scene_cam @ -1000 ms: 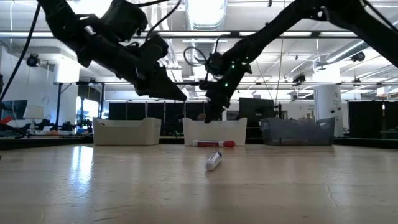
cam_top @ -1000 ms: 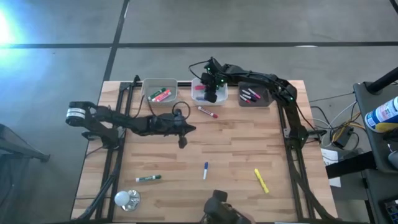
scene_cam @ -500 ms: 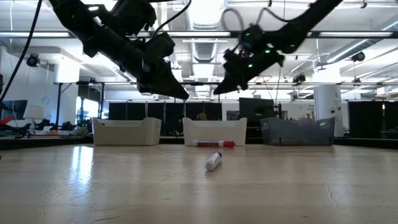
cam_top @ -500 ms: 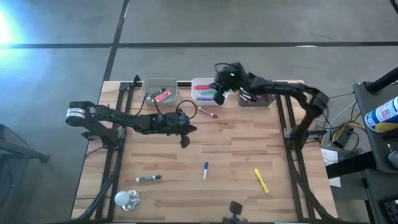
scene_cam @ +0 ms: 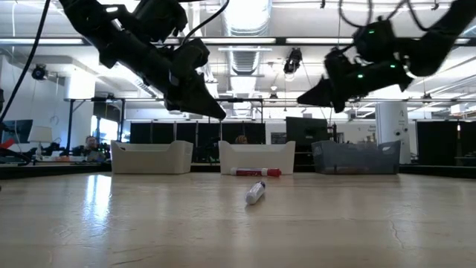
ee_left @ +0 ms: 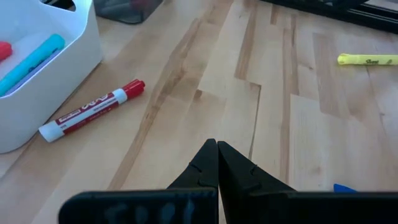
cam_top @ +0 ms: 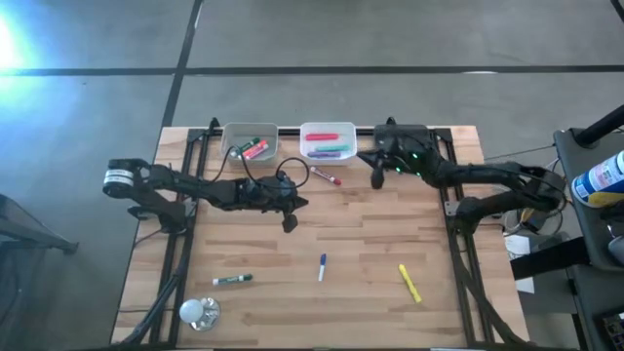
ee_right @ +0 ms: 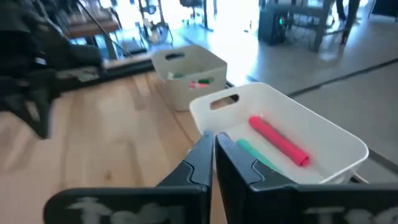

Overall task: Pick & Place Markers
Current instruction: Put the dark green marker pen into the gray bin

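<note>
Loose markers lie flat on the wooden table: a red-capped one near the far bins, a blue one, a green one and a yellow one. More markers lie in the left bin and in the white middle bin. My left gripper hangs shut and empty above the table's middle. My right gripper is shut and empty, raised just right of the white bin, pointing toward it.
A third, grey bin stands at the far right, mostly under my right arm in the high view. A white light bulb lies at the near left corner. Metal arm frames run along both side edges. Bare wood shows in the table's middle.
My right gripper has come up out of the white middle bin and swung toward the table's right edge, tipping from pointing down to slanting leftward. The pink and green markers in that bin now lie uncovered.
</note>
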